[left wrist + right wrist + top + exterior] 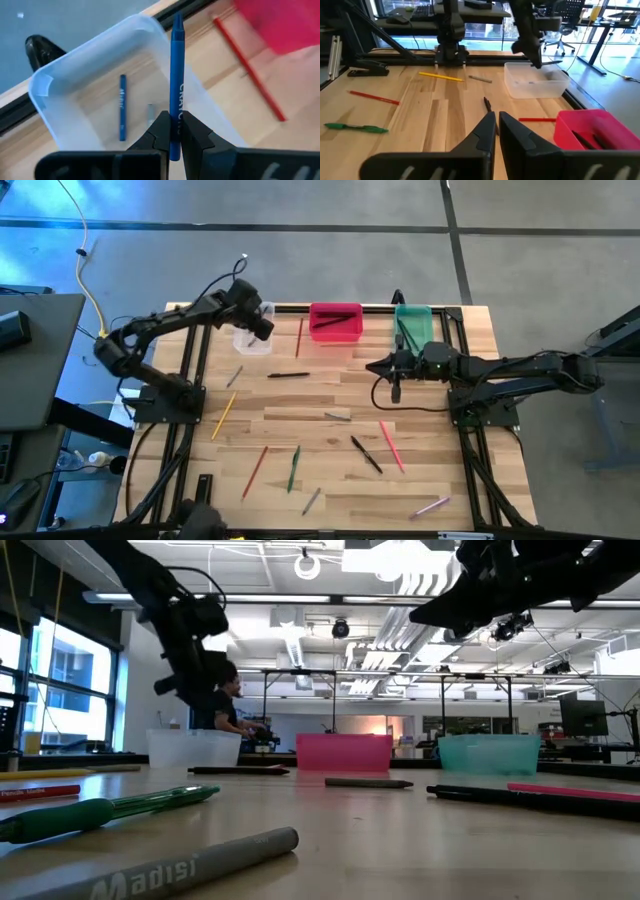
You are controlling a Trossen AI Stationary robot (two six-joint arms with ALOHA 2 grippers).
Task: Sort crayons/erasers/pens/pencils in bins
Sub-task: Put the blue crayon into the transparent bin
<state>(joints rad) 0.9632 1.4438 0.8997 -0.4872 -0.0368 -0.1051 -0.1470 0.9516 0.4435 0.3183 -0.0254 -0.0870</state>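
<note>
My left gripper point(172, 131) is shut on a blue crayon point(176, 70) above the clear bin point(252, 332) at the table's far left. The bin holds a blue stick point(122, 107) and a small grey piece point(150, 115). My left gripper also shows in the high view point(257, 322) and in the right wrist view point(536, 56). My right gripper point(497, 125) is shut and empty. It hovers in front of the green bin point(413, 325), as the high view point(375, 367) shows. The pink-red bin point(335, 321) holds dark sticks. My left gripper pinches the blue crayon between its two fingers near one end point(175, 120). The rest of the crayon sticks out past the fingertips, with its pointed tip point(177, 20) farthest away. The crayon is lifted clear, above the clear bin.
Loose on the table are a red pencil point(299, 337), a black pen point(288, 375), a yellow pencil point(223, 415), a grey crayon point(337, 417), a black pen point(366, 454), a pink stick point(392, 446), a green pen point(294, 468) and a flat black bar point(204, 485).
</note>
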